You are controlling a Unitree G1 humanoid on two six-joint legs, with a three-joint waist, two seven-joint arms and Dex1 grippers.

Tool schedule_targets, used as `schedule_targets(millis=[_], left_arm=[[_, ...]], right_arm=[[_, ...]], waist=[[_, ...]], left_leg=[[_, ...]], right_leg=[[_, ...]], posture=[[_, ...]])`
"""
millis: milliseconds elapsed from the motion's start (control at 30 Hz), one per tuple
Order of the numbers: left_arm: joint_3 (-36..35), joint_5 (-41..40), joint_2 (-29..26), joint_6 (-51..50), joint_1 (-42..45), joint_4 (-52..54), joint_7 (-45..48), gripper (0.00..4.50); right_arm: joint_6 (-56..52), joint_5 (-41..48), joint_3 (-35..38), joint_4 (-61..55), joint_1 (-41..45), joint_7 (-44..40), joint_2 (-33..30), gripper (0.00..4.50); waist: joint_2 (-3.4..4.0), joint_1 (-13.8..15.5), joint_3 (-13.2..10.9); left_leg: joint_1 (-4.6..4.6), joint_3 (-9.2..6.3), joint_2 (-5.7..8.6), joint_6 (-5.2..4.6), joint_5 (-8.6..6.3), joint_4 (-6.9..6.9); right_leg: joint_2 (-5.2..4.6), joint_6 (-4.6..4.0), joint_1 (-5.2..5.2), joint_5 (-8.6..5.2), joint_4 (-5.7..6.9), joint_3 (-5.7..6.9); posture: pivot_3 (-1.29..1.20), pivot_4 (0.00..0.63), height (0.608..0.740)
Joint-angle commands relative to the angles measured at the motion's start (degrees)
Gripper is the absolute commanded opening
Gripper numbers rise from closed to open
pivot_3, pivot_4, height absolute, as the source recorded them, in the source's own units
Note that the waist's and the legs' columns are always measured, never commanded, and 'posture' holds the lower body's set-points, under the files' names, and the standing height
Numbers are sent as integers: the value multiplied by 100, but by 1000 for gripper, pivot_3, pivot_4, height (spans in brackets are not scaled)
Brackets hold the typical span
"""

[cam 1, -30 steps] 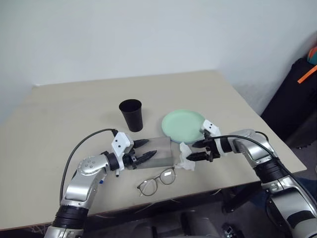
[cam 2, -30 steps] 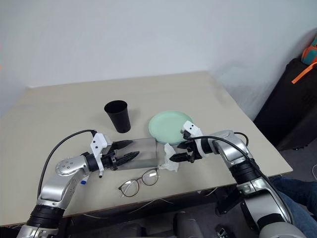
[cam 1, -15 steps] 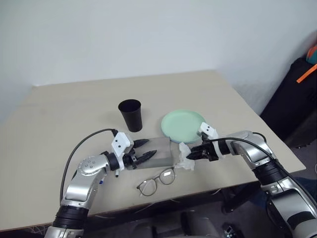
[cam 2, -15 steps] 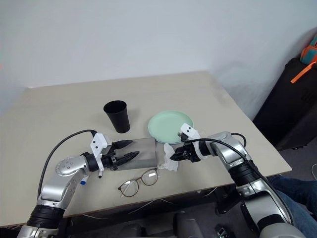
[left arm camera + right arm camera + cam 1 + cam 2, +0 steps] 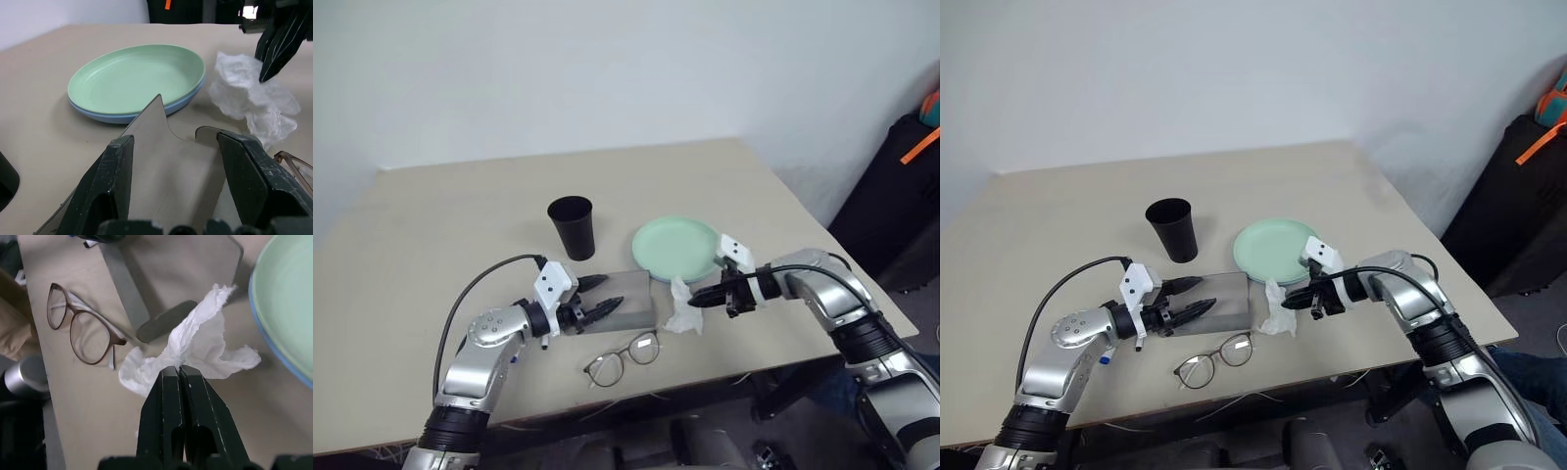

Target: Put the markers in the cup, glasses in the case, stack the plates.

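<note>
We saw the right arm reaching in from the near right edge of the beige matte table [image 5: 450,206], forearm bent inward toward the flat grey rectangular case with its dull metallic sheen [image 5: 631,299], and the right gripper [image 5: 693,299] had its two black fingers pressed together on a fold of the crumpled white tissue [image 5: 683,309], which hung soft and wrinkled from the fingertips just beside the case's right end. The left arm lay low over the table on the case's left side, elbow out, a black cable looping over it, and the left gripper [image 5: 604,297] pointed along the case with its fingers spread, one on either side of the case's left end; we could not tell whether they touched it. The case's long axis ran left to right. In front of the case, toward the table's near edge, lay the round-lensed spectacles with a thin dark wire frame [image 5: 624,356], lenses side by side along a slightly slanted line. Behind the case stood the tall black tapered plastic cup [image 5: 573,227], upright, rim upward. To the case's right rear sat the mint green round shallow plastic plate [image 5: 676,245], resting on the light blue plate [image 5: 181,103] of similar size.
</note>
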State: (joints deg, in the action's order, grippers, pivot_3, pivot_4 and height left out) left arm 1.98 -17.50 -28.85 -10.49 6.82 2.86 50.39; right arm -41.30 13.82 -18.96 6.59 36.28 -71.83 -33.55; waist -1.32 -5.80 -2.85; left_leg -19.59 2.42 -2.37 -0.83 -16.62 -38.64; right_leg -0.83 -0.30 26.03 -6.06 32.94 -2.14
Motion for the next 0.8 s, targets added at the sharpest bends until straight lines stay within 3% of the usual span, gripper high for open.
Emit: schedule_targets(millis=[33, 200, 500, 600, 800], left_arm=[[-57, 8, -24, 105, 37, 92, -15, 2814], [-55, 13, -27, 109, 59, 64, -8, 2814], [-14, 42, 2, 148, 164, -30, -3, 2814], [-11, 43, 12, 140, 152, 10, -30, 2814], [-59, 24, -12, 119, 58, 99, -66, 2814]], right_arm=[[380, 199, 447, -142, 482, -105, -99, 35], [960, -39, 668, 606, 1017, 322, 88, 35], [2096, -597, 723, 3104, 1912, 1084, 783, 35], [2397, -727, 735, 3815, 2123, 1195, 932, 667], [2740, -854, 824, 4361, 2291, 1234, 1019, 2772]], waist=[[0, -6, 0], [0, -2, 0], [0, -6, 0], [0, -6, 0], [1, -5, 1]], left_leg=[[1, 4, -1, 0, 0, 0], [2, 0, -2, 0, 0, 1], [-5, 5, 1, -3, 1, 4], [-4, 3, 2, -4, 1, 5], [-6, 2, 5, -6, 0, 4]], right_leg=[[0, 0, 2, 0, 0, -1], [1, 0, 3, 0, 1, 3], [1, 0, 7, 0, 0, -8], [2, 0, 6, 1, 1, -11], [1, 1, 4, 1, 0, -17]], posture=[[0, 0, 740], [0, 0, 740], [0, 0, 740], [0, 0, 740], [0, 0, 740]])
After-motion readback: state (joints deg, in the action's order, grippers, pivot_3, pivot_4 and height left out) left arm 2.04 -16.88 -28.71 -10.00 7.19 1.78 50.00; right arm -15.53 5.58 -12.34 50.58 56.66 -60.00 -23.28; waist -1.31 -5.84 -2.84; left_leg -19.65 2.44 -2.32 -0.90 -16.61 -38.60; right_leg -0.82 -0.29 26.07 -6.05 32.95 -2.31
